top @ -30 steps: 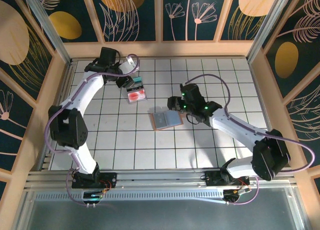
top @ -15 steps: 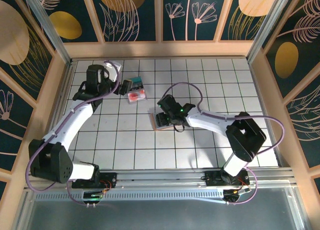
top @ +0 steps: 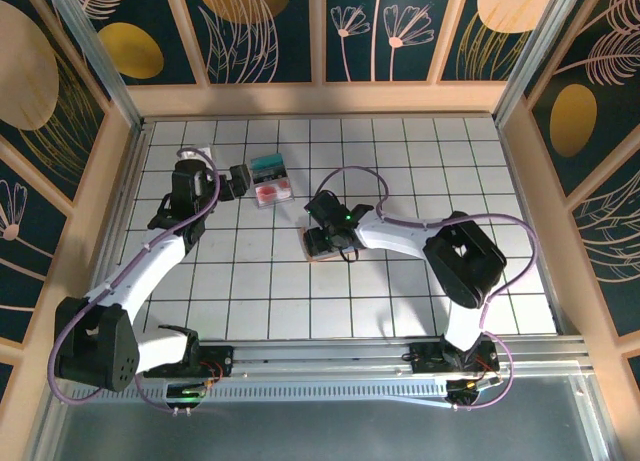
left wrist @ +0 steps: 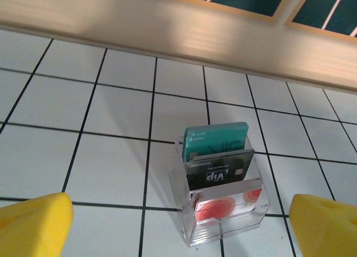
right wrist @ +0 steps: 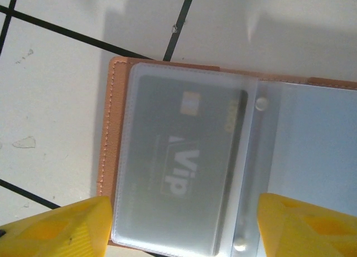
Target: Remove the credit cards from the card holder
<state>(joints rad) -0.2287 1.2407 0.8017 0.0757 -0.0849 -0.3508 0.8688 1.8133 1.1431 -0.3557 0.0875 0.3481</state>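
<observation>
The tan card holder (right wrist: 109, 129) lies open on the table, and a dark "VIP" credit card (right wrist: 184, 162) sits inside its clear sleeve. My right gripper (right wrist: 181, 229) hangs open just above it, a yellow finger on each side of the sleeve. From above, the right gripper (top: 326, 233) covers most of the card holder (top: 312, 251). A clear stand (left wrist: 192, 212) holds three credit cards upright: teal (left wrist: 216, 141), dark (left wrist: 218, 169) and red-and-white (left wrist: 226, 208). My left gripper (left wrist: 181, 226) is wide open and empty, just short of the stand. From above, it (top: 236, 179) sits left of the stand (top: 270, 179).
The wooden back wall (left wrist: 167, 28) runs close behind the stand. White tiled table (top: 400, 171) stretches right and toward the front. The right arm's elbow (top: 462, 256) is raised high over the table's right half.
The left gripper opened wide and drew back leftward from the stand. The right arm swung left until its gripper sat over the card holder, and its jaws spread wider.
</observation>
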